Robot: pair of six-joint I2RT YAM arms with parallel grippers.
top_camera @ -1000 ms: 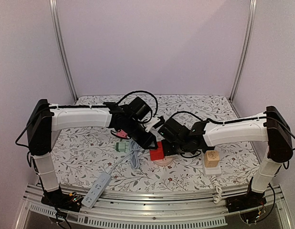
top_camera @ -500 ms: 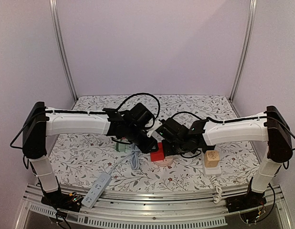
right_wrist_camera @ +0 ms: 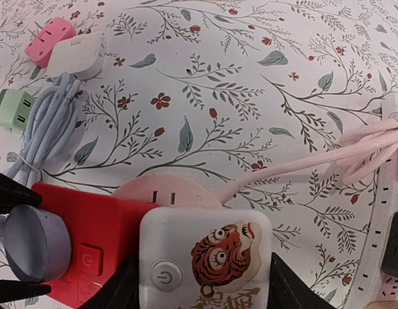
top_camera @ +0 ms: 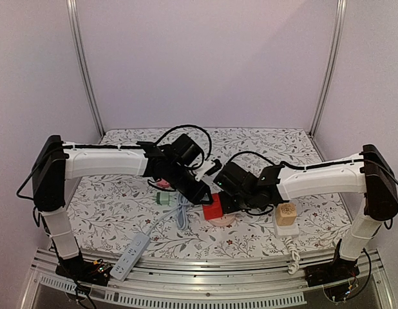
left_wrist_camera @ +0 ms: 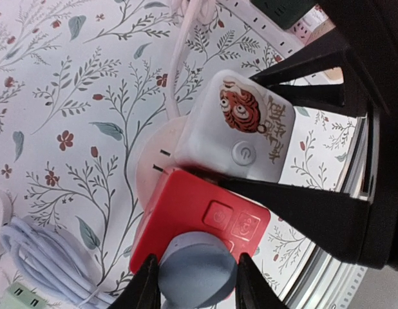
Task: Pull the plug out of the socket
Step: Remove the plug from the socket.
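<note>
The left jaws are clamped on the grey plug [left_wrist_camera: 198,277] on the red socket [left_wrist_camera: 186,206]; the right jaws clamp the white block [right_wrist_camera: 205,257] touching it.

This is a robot test cell in a lab, not a home: bare pale walls [top_camera: 205,64] and aluminium posts [top_camera: 83,71] close in the space beyond the left gripper [top_camera: 207,197] and right gripper [top_camera: 225,198], and the arm bases are bolted to an aluminium rail [top_camera: 205,286] with loose wiring. The floral tablecloth [top_camera: 115,206] under both grippers carries sample electrical pieces: a white power strip [top_camera: 129,255], a green adapter [top_camera: 165,198], a pink adapter [top_camera: 162,183] and a coiled cable [top_camera: 181,214], all on the left gripper's side.
</note>
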